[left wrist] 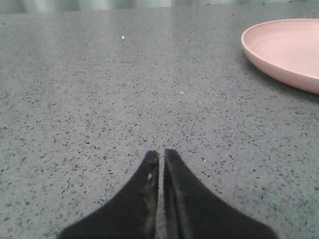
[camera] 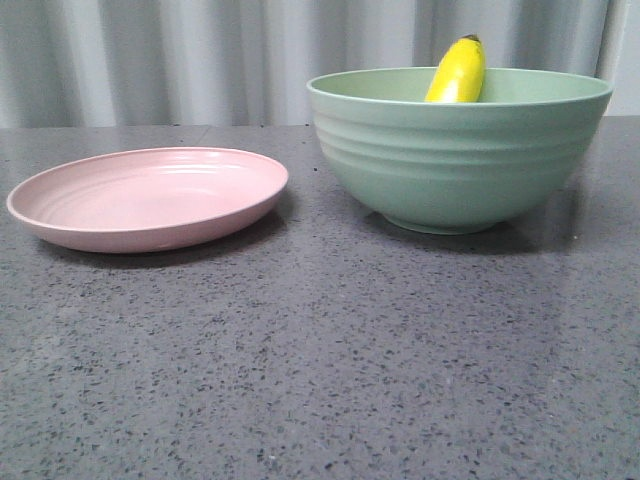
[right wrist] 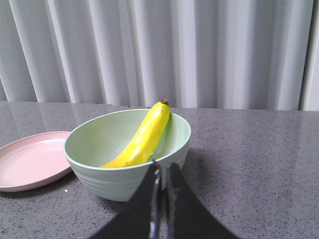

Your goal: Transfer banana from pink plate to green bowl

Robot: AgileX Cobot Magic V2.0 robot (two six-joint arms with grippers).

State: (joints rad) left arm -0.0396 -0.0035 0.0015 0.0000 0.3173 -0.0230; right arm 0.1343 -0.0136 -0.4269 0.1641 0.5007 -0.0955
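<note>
Banana [camera: 457, 72] seen inside green bowl [camera: 455, 150], leaned against far wall, dark tip raised above rim, lower end down in basin. Pink plate [camera: 145, 196] set just beside bowl on robot's left, not touching it, nothing lying on it. Both carried on grey speckled worktop [camera: 320, 360]. Left claw [left wrist: 161, 158] pressed together, nothing pinched, held low over bare worktop, plate off to one side. Right claw [right wrist: 161, 169] pressed together, nothing pinched, placed before bowl's near rim. Pleated curtain [right wrist: 199, 50] seen behind worktop.
</note>
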